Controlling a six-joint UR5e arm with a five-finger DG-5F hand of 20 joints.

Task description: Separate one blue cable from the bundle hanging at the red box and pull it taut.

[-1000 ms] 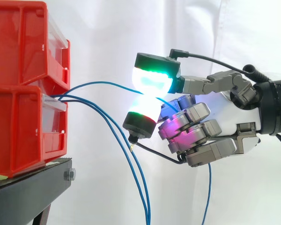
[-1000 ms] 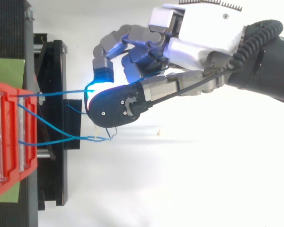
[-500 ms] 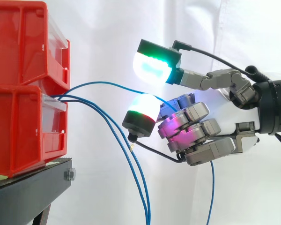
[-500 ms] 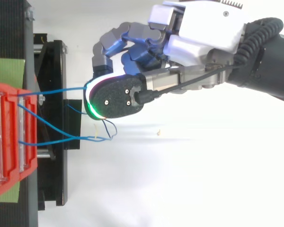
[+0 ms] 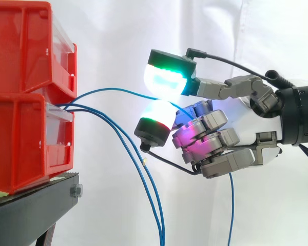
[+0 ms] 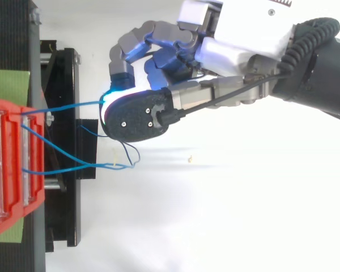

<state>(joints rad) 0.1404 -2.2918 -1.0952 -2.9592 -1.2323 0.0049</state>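
Reaching in from the right in the side view, the hand (image 5: 246,120) is pinching one blue cable (image 5: 115,89) between two glowing pads (image 5: 166,82), one above the other, while its remaining fingers are curling tight against the palm. The pads are sitting so close that their glow is washing out the exact line of contact. From above, the dark back of the upper pad is covering the pinch entirely. The cable is arching from the lower of the two red bins (image 5: 25,138) across to the pads, then disappearing behind the curled fingers and reappearing below the hand, where it is hanging down and being cut off by the bottom edge. Two other blue cables (image 5: 150,187) are drooping from the same bin, apart from the hand, and are likewise being cut off below. Where the cables are entering the bin is hard to make out behind its clear front. The bins are resting on a black stand (image 5: 36,205).
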